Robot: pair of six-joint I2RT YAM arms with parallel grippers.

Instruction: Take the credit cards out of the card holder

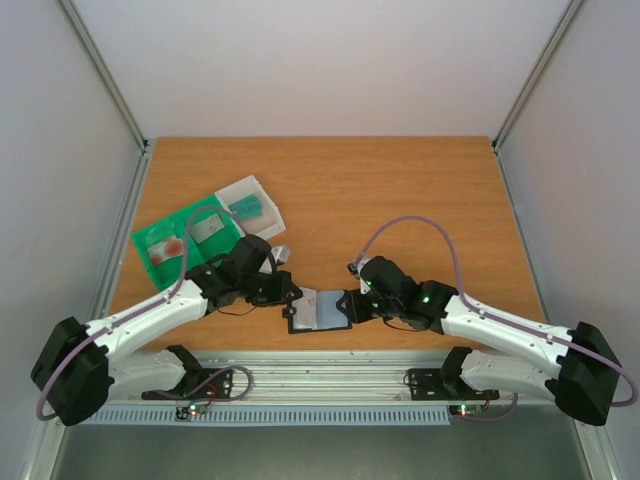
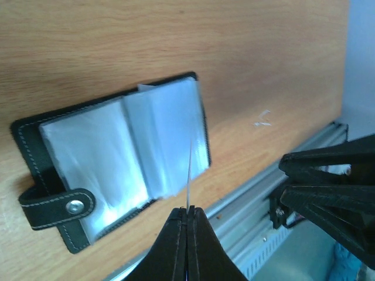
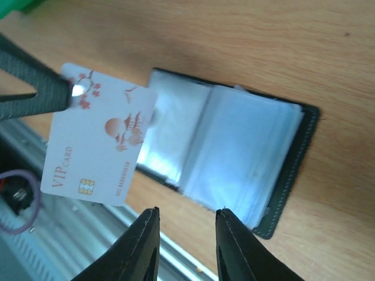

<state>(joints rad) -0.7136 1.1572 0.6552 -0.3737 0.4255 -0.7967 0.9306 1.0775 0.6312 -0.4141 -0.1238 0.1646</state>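
The black holder [image 1: 320,312] lies open and flat near the desk's [image 1: 400,190] front edge, cloudy sleeves up, snap strap splayed. A white VIP card [image 3: 99,146] with reddish artwork hangs beside it, one corner pinched in the left claw [image 2: 187,209]. Apparently a teal card [image 1: 250,208] lies well apart.

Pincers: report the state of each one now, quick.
Left pincer: shut on a white card.
Right pincer: open, holding nothing, near the holder.
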